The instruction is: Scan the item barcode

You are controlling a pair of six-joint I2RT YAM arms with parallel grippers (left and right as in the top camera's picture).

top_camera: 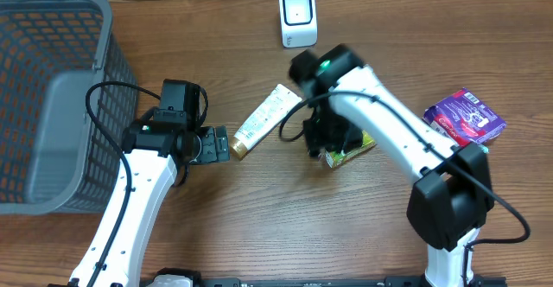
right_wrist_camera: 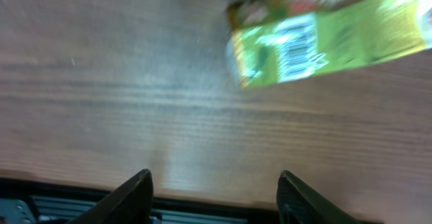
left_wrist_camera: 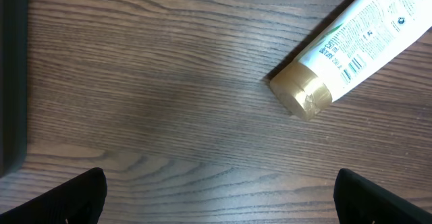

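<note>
**A:** On the worktop (top_camera: 259, 226), robot-side of the scanner (top_camera: 298, 17), how does the right pincer (right_wrist_camera: 216, 197) stand?

**B:** Its fingers are parted to a middling gap with only bare wood between them, so it grips nothing. The green box (right_wrist_camera: 324, 38) lies flat just ahead of the fingertips with its barcode facing up. The wrist view is blurred, but I see no contact.

**A:** And the box, taken from the scanner?

**B:** Well apart from it, toward the robot and slightly right. In the overhead view it is partly hidden under the right arm.

**A:** The left pincer (left_wrist_camera: 223, 197)?

**B:** Spread wide and empty, well above the wood. The tube (left_wrist_camera: 358, 42) lies just ahead with its gold cap pointing at the pincer, not touching. A barcode is printed near the cap. It lies slanted, toward the robot and left of the scanner.

**A:** Anything more?

**B:** A purple packet (top_camera: 464, 117) far right of the scanner, and a grey basket (top_camera: 52, 105) far left of it
</note>
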